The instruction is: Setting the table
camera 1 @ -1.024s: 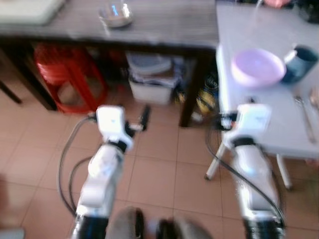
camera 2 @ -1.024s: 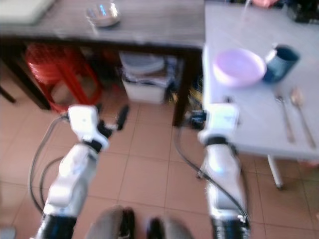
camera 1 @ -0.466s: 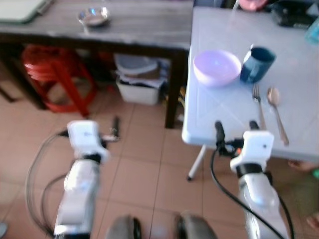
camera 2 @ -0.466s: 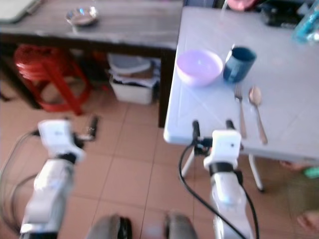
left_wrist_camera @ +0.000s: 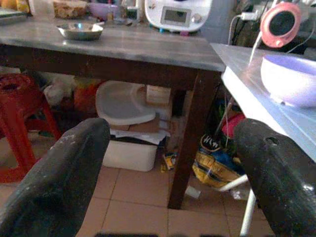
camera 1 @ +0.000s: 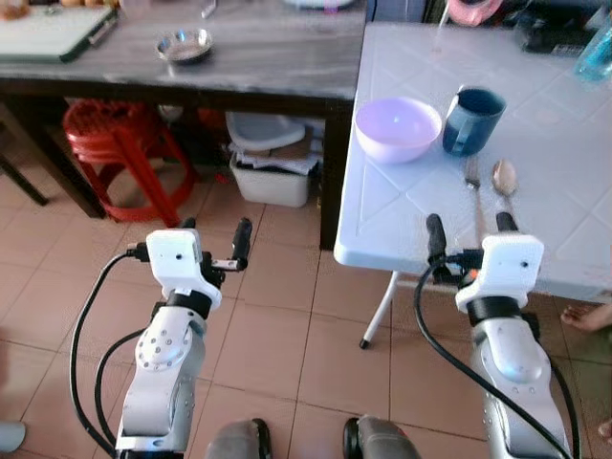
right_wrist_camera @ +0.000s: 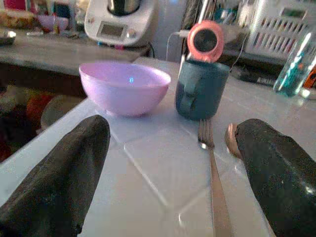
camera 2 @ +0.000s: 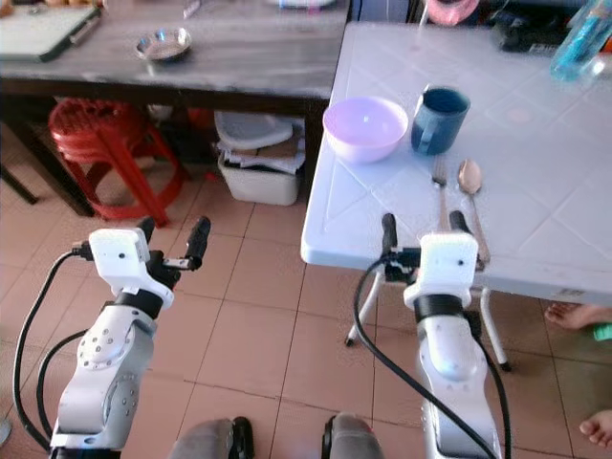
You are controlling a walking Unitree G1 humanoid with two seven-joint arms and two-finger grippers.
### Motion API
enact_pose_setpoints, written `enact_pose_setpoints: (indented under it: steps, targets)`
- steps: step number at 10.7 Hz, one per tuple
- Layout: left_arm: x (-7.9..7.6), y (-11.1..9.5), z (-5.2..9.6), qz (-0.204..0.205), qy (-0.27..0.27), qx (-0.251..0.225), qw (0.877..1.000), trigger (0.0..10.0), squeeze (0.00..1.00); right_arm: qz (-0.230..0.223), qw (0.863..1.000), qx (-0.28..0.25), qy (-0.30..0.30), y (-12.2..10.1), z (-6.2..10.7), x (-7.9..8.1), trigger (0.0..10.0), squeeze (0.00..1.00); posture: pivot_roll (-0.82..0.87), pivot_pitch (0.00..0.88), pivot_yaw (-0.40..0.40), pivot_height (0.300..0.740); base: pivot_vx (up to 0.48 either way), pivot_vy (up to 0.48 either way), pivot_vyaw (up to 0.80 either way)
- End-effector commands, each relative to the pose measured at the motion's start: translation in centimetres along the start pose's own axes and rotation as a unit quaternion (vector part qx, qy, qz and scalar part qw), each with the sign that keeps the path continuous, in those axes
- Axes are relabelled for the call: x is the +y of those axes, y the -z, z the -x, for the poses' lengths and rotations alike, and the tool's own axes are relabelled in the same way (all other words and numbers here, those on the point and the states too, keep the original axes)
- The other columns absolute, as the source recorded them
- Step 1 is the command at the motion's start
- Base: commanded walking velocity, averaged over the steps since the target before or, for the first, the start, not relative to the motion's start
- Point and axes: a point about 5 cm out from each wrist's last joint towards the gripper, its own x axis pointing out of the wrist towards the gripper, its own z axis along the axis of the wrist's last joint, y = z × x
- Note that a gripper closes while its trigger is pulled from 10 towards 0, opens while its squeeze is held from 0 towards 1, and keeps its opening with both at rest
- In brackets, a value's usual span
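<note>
On the white table (camera 1: 564,143) stand a purple bowl (camera 1: 397,129) and a dark teal mug (camera 1: 471,121), side by side. In front of the mug lie a fork (camera 1: 473,196) and a spoon (camera 1: 504,182), parallel to each other. My right gripper (camera 1: 469,229) is open at the table's near edge, its fingers pointing at the fork and spoon with nothing between them. Its wrist view looks along the table at the bowl (right_wrist_camera: 124,88), mug (right_wrist_camera: 200,89) and fork (right_wrist_camera: 212,163). My left gripper (camera 1: 215,231) is open and empty over the tiled floor, left of the table.
A dark wooden table (camera 1: 277,57) at the left carries a metal bowl (camera 1: 185,45) and a cutting board (camera 1: 53,29). Under it stand a red stool (camera 1: 120,143) and a white bin (camera 1: 273,167). A blue bottle (camera 1: 595,53) stands far right. A person's foot (camera 1: 585,316) is beside the white table.
The whole view has swung right toward the white table and sharpened, so the camera moved. My right gripper now sits at the table's near edge, before the fork and spoon.
</note>
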Motion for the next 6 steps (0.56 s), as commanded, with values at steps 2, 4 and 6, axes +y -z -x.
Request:
enact_pose_setpoints:
  steps: [2, 4, 6]
  targets:
    - [0.1, -0.5, 0.0, 0.003, 0.008, -0.007, 1.000, 10.0, 0.00, -0.001, 1.000, -0.020, -0.006, -1.2, -1.1, 0.0, 10.0, 0.00, -0.04, 0.105, 0.041, 0.740, 0.412, 0.000, 0.00]
    - [-0.1, -0.5, -0.1, 0.007, 0.015, -0.010, 1.000, 10.0, 0.00, 0.007, 0.999, -0.033, -0.015, -1.7, -1.7, 0.2, 10.0, 0.00, -0.04, 0.103, 0.040, 0.740, 0.424, 0.000, 0.00]
    - [-0.3, -0.6, -0.1, 0.011, 0.018, -0.011, 1.000, 10.0, 0.00, 0.007, 0.999, -0.037, -0.016, -1.9, -2.1, 0.2, 10.0, 0.00, -0.04, 0.103, 0.038, 0.740, 0.435, 0.000, 0.00]
